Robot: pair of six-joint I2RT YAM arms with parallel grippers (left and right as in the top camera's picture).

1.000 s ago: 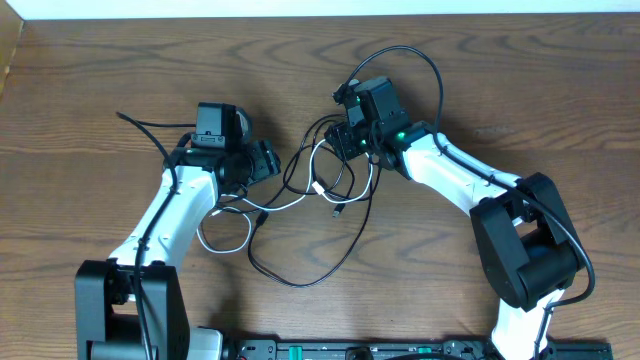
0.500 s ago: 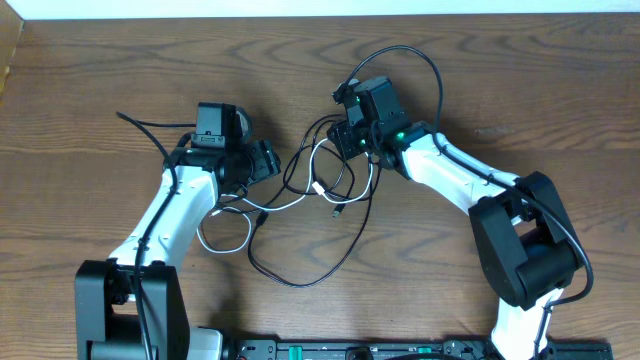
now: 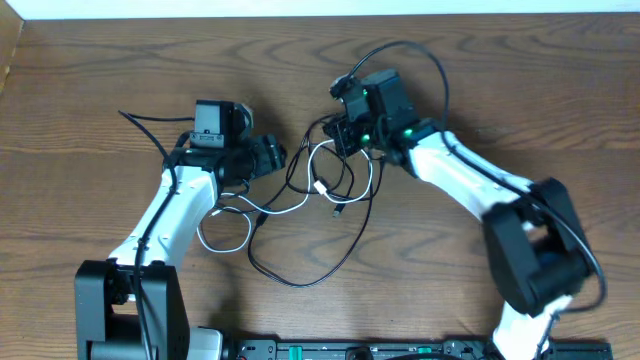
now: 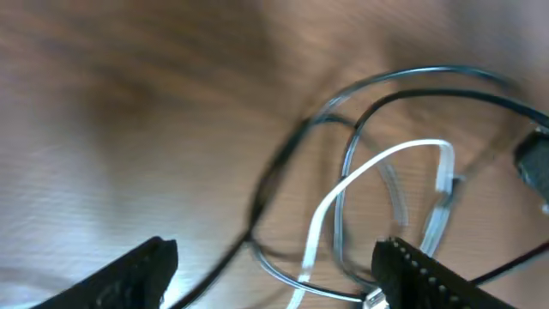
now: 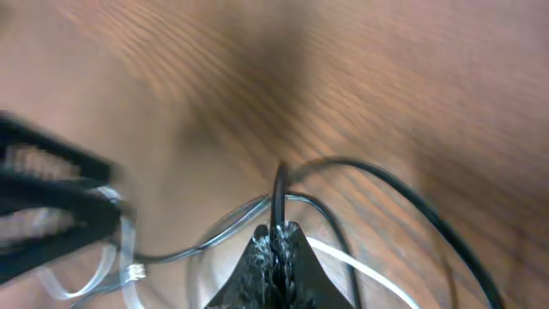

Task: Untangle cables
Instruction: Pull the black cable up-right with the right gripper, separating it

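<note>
Right claw [image 5: 276, 245]: pressed together, pinching black cable [image 5: 280, 184] at its tips. Left claw [image 4: 274, 256]: spread wide; white cable [image 4: 382, 160] and black loops lie just ahead of it, on table [image 4: 103, 129].

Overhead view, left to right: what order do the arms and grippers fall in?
left arm's base → left gripper → right gripper → right arm's base. The cables are left out because they stretch across the span of both grippers.

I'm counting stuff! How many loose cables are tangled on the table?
2. The black cable loops from the middle toward the front edge; the white cable lies tangled with it, trailing left.
</note>
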